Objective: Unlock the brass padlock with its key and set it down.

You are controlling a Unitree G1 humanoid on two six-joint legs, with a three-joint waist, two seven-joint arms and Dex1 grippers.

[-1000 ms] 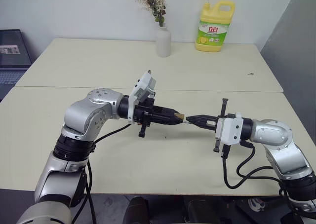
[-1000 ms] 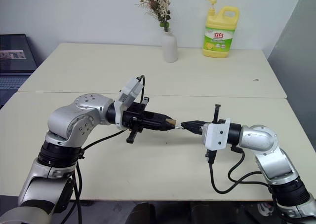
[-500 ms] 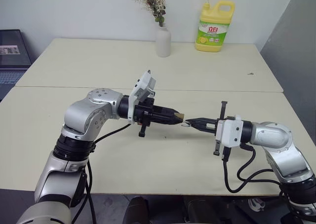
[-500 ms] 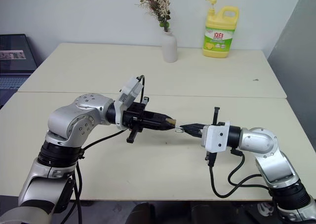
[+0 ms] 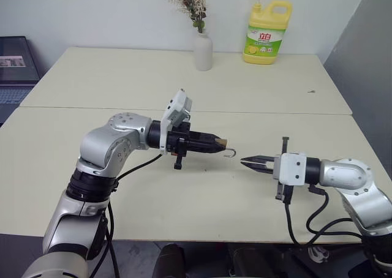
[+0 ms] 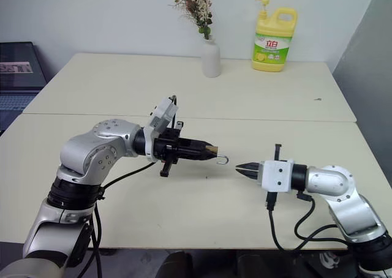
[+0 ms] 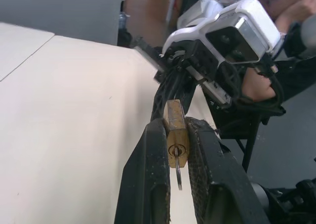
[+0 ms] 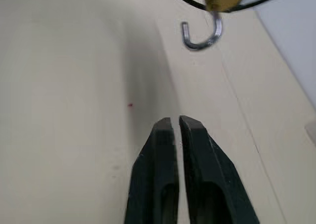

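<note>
left hand (image 5: 215, 144) pinches brass padlock (image 7: 176, 137); right hand (image 5: 251, 163) slightly spread, well apart.

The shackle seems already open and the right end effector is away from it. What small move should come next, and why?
Probably lower the left end effector toward the table to set the brass padlock down. Its shackle hangs free as an open hook, so the lock looks undone, and the right end effector stands apart from it, holding nothing. The padlock is held above the tabletop.
</note>
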